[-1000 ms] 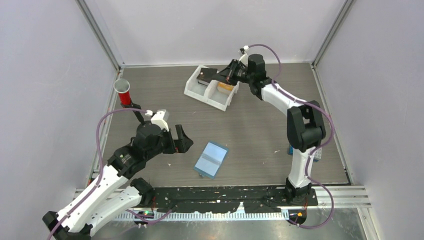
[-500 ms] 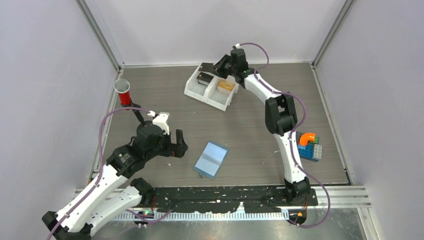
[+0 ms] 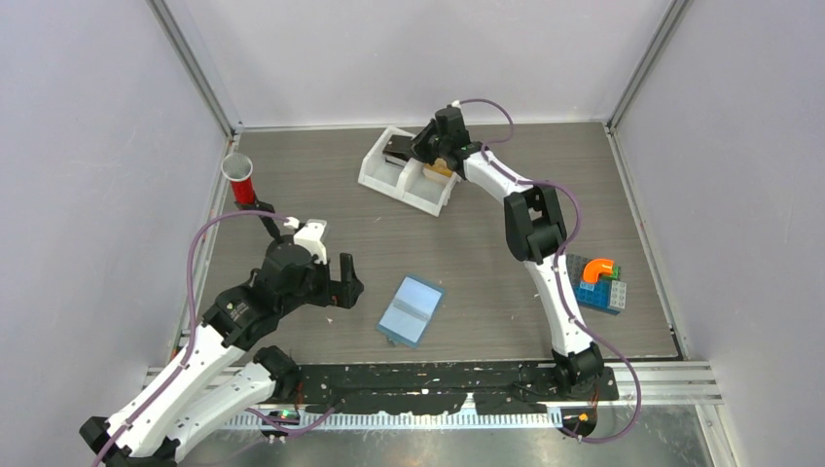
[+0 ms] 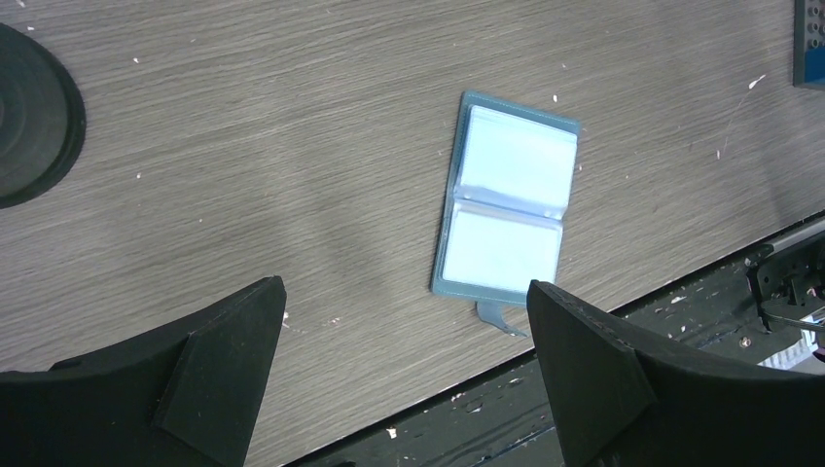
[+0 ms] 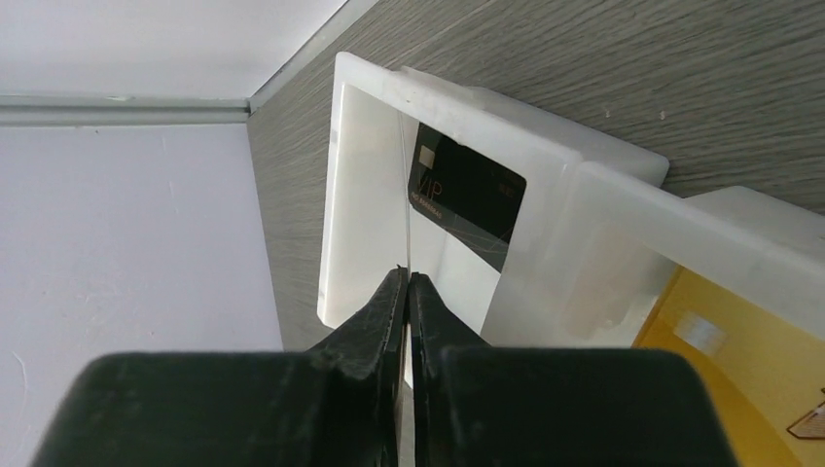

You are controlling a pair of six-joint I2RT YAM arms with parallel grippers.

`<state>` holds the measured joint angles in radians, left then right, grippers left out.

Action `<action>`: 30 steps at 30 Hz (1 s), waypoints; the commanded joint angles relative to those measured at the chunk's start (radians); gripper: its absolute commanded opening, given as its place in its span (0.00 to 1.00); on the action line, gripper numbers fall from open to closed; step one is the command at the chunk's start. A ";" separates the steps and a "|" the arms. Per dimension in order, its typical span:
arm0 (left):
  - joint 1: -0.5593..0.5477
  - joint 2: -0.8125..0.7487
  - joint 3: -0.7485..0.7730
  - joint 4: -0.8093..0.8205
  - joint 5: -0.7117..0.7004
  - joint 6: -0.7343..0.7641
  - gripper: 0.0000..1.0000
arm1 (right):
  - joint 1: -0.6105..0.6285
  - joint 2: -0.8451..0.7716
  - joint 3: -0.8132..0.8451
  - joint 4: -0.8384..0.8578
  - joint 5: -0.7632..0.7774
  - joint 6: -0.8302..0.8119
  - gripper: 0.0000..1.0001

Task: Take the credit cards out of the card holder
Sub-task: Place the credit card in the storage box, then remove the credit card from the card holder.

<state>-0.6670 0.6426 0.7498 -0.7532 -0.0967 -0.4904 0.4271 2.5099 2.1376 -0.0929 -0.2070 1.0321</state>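
**Desk:** What does the frame show?

**Photographer:** The right gripper (image 5: 407,278) hangs over a white tray (image 5: 362,175) at the far side of the table. Its fingers are pressed together on a thin card (image 5: 405,214), seen edge-on. A black card (image 5: 467,190) lies flat in the compartment below, and something yellow (image 5: 744,341) fills the one beside it.

**Desk:** And the card holder?

**Photographer:** The blue card holder (image 4: 511,199) lies open and flat near the front edge, well apart from the tray. Its pale sleeves face up and look bare, though a card tucked inside cannot be ruled out. The left gripper (image 4: 404,287) hovers just beside it, jaws spread wide, holding nothing.

**Desk:** What would make the drop clean?

**Photographer:** The pinched card stands on edge above the compartment, so the release looks like the step in hand. The arm would do well to lower the card inside the walls and lean it toward flat. Only then should the fingers part, so it settles on or beside the black card. Let go too high, it could glance off the rim or tip over the divider onto the yellow item
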 commanded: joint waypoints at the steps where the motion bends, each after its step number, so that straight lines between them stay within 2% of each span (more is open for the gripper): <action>1: 0.004 -0.010 0.013 0.019 0.005 0.003 0.99 | -0.002 -0.010 0.025 0.026 0.054 0.015 0.10; 7: 0.004 -0.015 0.020 0.013 0.011 0.006 0.99 | -0.010 0.020 0.055 0.022 0.043 0.025 0.25; 14: 0.006 0.010 0.034 0.013 0.005 0.006 0.99 | -0.029 -0.009 0.060 -0.004 0.048 -0.015 0.30; 19: 0.006 0.030 0.048 0.003 0.016 0.016 0.99 | -0.054 -0.058 0.100 -0.111 0.053 -0.076 0.38; 24: 0.006 0.023 0.043 0.012 0.031 0.009 0.99 | -0.076 -0.135 0.055 -0.163 0.051 -0.143 0.39; 30: 0.005 0.043 0.050 0.050 0.085 -0.099 0.93 | -0.092 -0.263 -0.017 -0.224 -0.067 -0.268 0.40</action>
<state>-0.6655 0.6739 0.7536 -0.7521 -0.0689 -0.5167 0.3424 2.4229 2.1715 -0.2630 -0.2016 0.8825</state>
